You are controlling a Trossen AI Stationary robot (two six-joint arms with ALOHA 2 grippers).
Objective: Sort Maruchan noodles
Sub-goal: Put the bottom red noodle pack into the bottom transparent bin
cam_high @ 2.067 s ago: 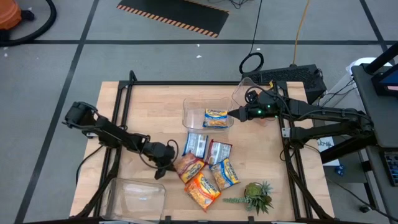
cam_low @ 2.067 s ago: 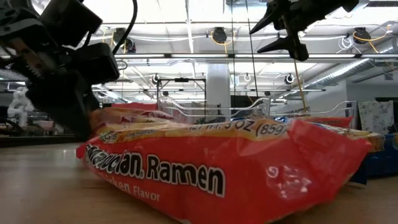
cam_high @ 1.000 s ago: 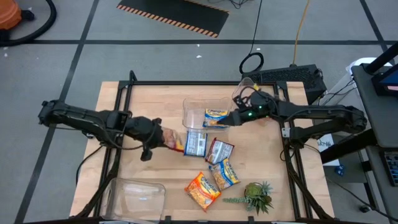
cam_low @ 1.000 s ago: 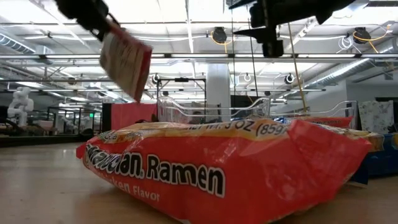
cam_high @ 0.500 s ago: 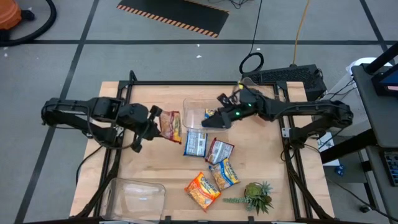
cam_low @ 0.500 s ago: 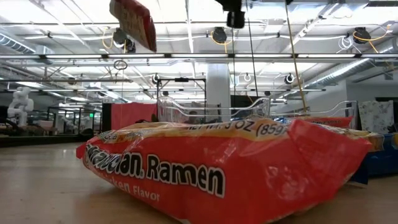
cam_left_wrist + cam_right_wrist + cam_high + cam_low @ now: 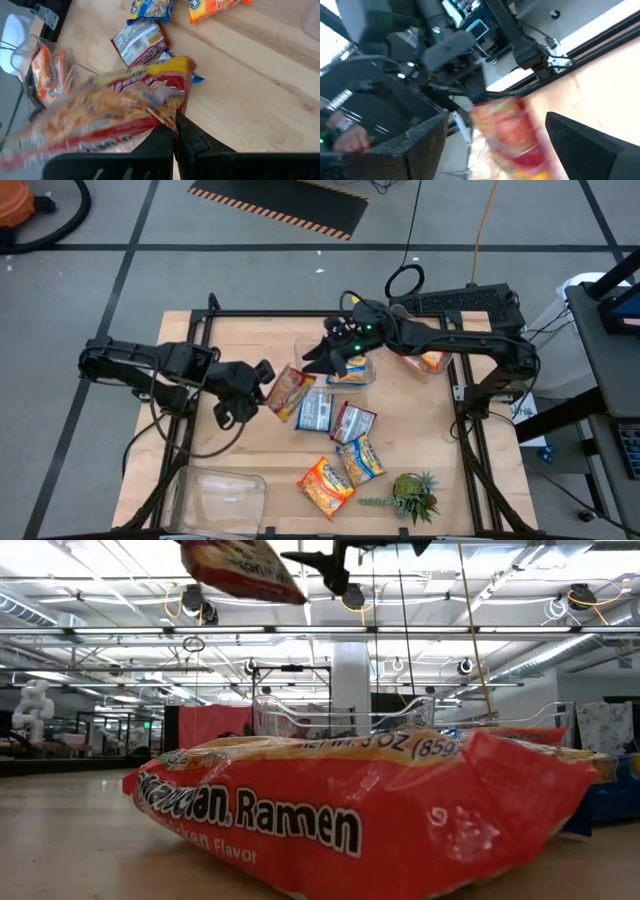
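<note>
The Maruchan noodles are small flat packets. A dark red-brown packet [image 7: 289, 392] hangs in the air over the table's middle, with my left gripper [image 7: 262, 377] shut on it. My right gripper [image 7: 314, 360] stands open just beyond the packet's far right end, above the middle clear bin [image 7: 300, 352]. From the right wrist, the packet [image 7: 510, 132] shows ahead between the spread fingers, apart from them. Several more packets lie flat on the table: a blue one [image 7: 318, 410], a red-brown one [image 7: 352, 423], a blue-yellow one [image 7: 361, 460] and an orange one [image 7: 325, 484]. My left gripper pinches the red-brown packet at the crimped seam of one short end [image 7: 172, 116] between its two shut fingers. The fingers come slanting down from the table's left. The packet is lifted clear and juts out past the fingertips, tilted.
A blue-yellow packet [image 7: 347, 370] lies in the middle bin. A second clear bin [image 7: 395, 348] at the far right holds an orange packet [image 7: 428, 361]. An empty-looking clear bin [image 7: 215, 492] sits at the near left edge. A small green plant [image 7: 412, 495] stands near right.
My left gripper has risen with the red-brown packet and rolled its wrist, so the packet has turned from hanging edge-down to jutting out tilted. My right gripper has swung toward the table's left, over the middle bin and up to the held packet.
</note>
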